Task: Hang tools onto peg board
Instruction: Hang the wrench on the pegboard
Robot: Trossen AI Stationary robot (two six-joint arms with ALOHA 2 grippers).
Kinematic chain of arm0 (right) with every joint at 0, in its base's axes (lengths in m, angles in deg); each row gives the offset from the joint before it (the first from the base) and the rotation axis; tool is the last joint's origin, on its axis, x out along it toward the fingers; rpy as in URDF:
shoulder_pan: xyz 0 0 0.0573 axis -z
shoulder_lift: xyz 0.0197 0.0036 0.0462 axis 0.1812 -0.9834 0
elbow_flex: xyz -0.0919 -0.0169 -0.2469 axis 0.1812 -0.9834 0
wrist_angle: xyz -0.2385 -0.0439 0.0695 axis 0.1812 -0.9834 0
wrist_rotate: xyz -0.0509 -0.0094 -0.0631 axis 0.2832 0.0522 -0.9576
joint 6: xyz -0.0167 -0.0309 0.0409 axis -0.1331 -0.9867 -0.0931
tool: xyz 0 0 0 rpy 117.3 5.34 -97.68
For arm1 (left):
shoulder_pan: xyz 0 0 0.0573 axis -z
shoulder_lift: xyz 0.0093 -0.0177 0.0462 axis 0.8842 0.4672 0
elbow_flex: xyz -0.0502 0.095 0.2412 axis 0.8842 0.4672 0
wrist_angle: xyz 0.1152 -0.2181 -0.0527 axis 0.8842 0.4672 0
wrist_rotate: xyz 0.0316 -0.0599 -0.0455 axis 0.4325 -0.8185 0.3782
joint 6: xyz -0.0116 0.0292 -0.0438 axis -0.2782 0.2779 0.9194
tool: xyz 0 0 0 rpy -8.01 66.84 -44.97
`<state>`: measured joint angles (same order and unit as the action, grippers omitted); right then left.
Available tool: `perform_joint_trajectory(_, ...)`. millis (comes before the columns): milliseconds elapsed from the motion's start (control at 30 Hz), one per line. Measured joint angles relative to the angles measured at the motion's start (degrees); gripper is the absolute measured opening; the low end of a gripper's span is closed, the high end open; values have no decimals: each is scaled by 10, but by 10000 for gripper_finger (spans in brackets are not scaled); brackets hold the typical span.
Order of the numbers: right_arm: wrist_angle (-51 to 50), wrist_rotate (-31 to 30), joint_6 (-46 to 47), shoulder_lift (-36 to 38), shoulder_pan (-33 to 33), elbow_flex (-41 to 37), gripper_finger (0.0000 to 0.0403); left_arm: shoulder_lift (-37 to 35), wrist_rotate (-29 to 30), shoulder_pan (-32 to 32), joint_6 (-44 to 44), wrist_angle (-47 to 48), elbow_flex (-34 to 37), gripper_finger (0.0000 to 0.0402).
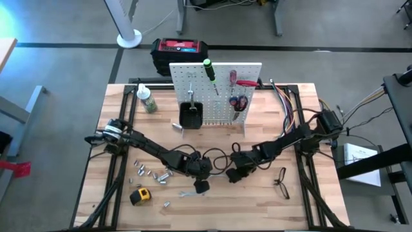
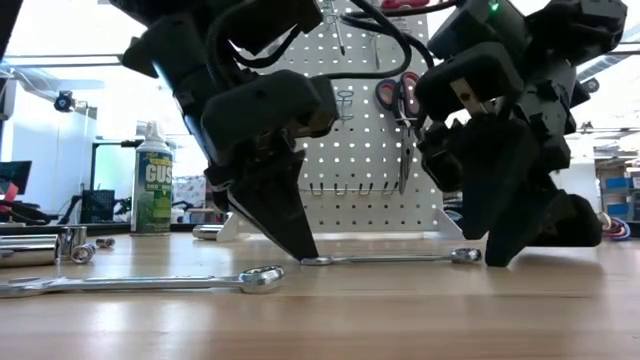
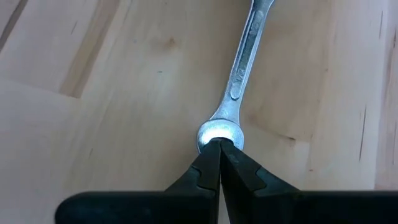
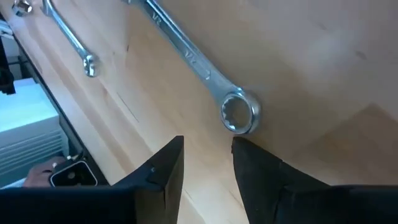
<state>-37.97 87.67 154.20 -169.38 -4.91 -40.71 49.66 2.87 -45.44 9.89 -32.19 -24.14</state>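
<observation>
A silver wrench [image 2: 390, 258] lies flat on the table in front of the white peg board [image 1: 215, 90]. My left gripper [image 3: 219, 144] is shut, with its tips on the wrench's left end. My right gripper [image 4: 208, 144] stands open just short of the wrench's ring end [image 4: 239, 113], with nothing between its fingers; I cannot tell whether a fingertip touches the ring. A second wrench [image 2: 140, 283] lies nearer the front edge. A green screwdriver [image 1: 208, 68], a red screwdriver [image 1: 233, 77] and red-handled pliers [image 1: 239, 103] hang on the board. My left gripper presses its shut fingertips [image 3: 211, 149] down on the wrench's round end [image 3: 219, 132]. The fingers slant down from the table's left and point along the wrench. The wrench lies flat on the table.
A black bin [image 1: 191, 115] sits on the board's front. Several sockets [image 1: 151, 173] and a yellow tape measure [image 1: 140, 196] lie at the near left. Black-framed glasses [image 1: 281, 182] lie at the near right. A green-labelled bottle [image 1: 148, 100] stands at the far left, and a red-and-black box [image 1: 179, 49] behind the board.
</observation>
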Motion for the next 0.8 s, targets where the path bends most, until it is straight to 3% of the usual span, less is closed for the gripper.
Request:
perform_joint_trajectory(267,-23,-18,-2,1,6,1,119,0,4,0,2,-2,0,0)
perform_joint_trajectory(800,-32,-90,91,5,-29,1,121,2,40,6,3,-33,1,0)
